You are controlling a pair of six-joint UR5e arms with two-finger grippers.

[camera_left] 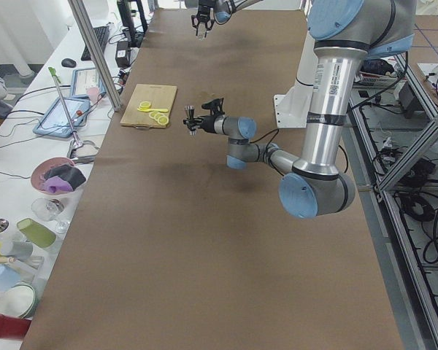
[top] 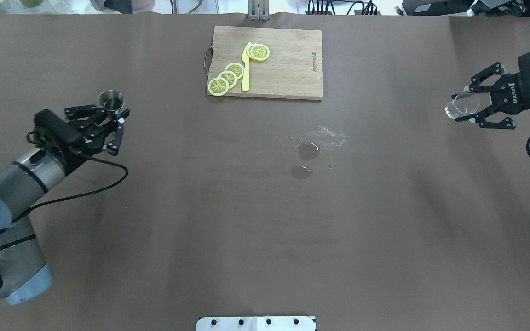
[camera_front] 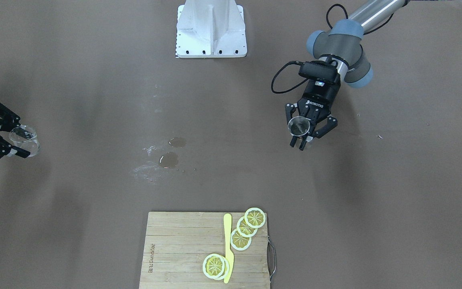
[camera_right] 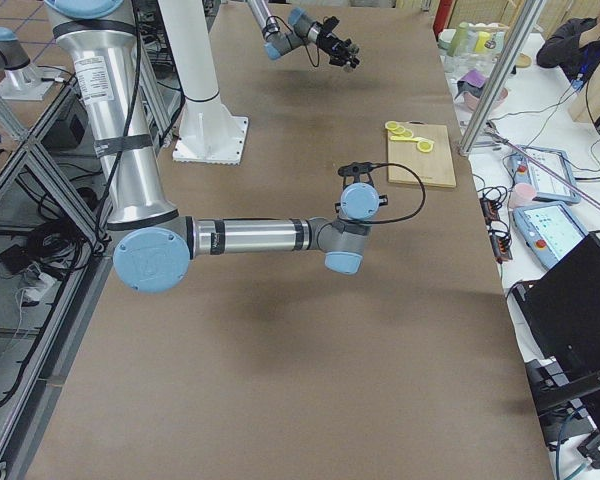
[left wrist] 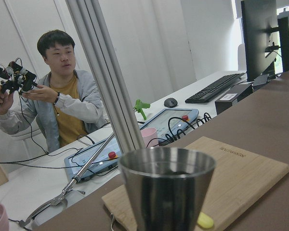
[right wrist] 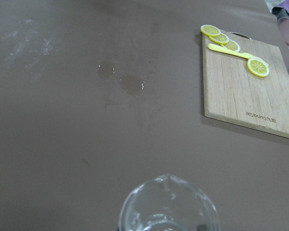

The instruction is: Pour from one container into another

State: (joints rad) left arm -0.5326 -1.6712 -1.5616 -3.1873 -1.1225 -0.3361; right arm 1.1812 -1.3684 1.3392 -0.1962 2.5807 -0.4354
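Front-facing camera first: the left jaws were clamped round a steel cup over at 3 o'clock. The right jaws gripped a clear glass beaker at the 9 o'clock edge, and it looked tipped. Two small puddles sat mid-desk. A chopping board with lemon slices and a yellow knife lay at 6 o'clock.

Overhead: the cup was upright at 9 o'clock and the beaker at 3 o'clock, well apart, with the puddles between them.

Left side view: the cup hung clear of the desk.

Left wrist cam: the cup filled 6 o'clock with the board behind it, and a person sat at 10 o'clock.

Right wrist cam: the beaker's rim was at 6 o'clock, the puddles at 11 and the board at 2.
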